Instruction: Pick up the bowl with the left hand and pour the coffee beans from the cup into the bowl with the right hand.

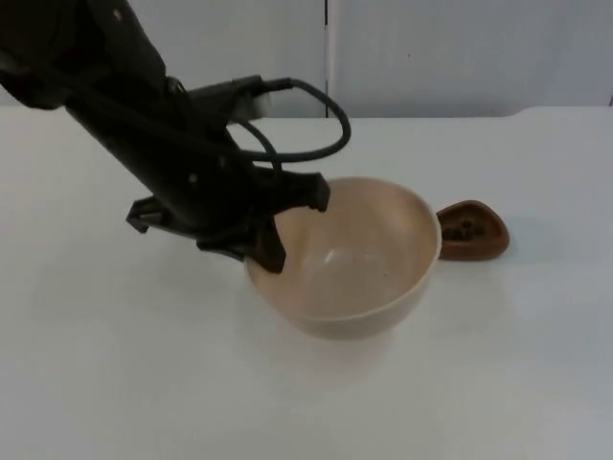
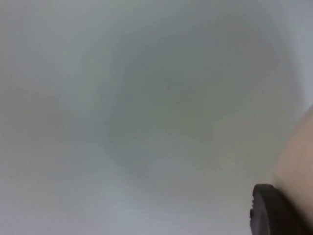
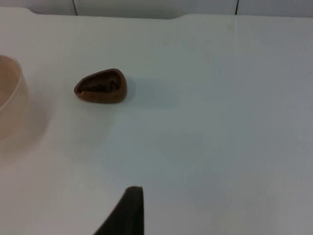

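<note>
Now | left gripper (image 1: 287, 225) jaws astride bowl (image 1: 359, 278) rim | cup (image 1: 471, 232) beside

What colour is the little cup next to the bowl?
The cup is dark brown, with dark coffee beans inside. The right wrist view shows it best.

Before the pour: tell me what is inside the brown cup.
Dark coffee beans lie inside the brown cup, beside the bowl. How deep they go is hidden by its wall.
</note>
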`<action>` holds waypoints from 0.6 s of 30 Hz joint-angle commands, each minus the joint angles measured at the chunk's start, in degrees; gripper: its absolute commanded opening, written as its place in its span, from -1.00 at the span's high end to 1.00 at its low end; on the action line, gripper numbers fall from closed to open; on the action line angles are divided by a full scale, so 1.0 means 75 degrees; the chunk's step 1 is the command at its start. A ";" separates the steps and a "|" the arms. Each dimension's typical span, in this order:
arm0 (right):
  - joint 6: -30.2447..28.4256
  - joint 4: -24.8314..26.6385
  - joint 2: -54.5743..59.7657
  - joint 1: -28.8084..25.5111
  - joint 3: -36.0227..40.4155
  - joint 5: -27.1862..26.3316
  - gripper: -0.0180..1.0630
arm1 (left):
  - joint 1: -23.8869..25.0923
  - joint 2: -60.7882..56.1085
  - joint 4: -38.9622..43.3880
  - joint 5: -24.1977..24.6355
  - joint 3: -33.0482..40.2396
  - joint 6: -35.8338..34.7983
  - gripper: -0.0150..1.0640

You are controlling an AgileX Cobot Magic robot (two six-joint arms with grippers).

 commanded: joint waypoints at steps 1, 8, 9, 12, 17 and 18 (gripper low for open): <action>-0.0020 0.0000 -0.0034 -0.0028 0.0000 -0.0020 -0.99 | 0.0025 -0.0227 -0.0085 0.0137 -0.0036 -0.0053 0.98; -0.0020 0.0000 -0.0034 -0.0028 0.0000 -0.0020 -0.99 | 0.0025 -0.0749 -0.0022 0.0277 0.0437 -0.0053 0.98; -0.0020 0.0000 -0.0034 -0.0028 0.0000 -0.0020 -0.99 | 0.0025 -0.0749 -0.0022 0.0277 0.0437 -0.0053 0.98; -0.0020 0.0000 -0.0034 -0.0028 0.0000 -0.0020 -0.99 | 0.0025 -0.1081 0.0312 0.0203 0.0894 -0.0271 0.98; -0.0020 0.0000 -0.0034 -0.0028 0.0000 -0.0020 -0.99 | 0.0025 -0.1631 0.1857 0.0140 0.1251 -0.1556 0.98; -0.0020 0.0000 -0.0034 -0.0028 0.0000 -0.0020 -0.99 | 0.0025 -0.1769 0.2194 0.0195 0.1296 -0.1786 0.98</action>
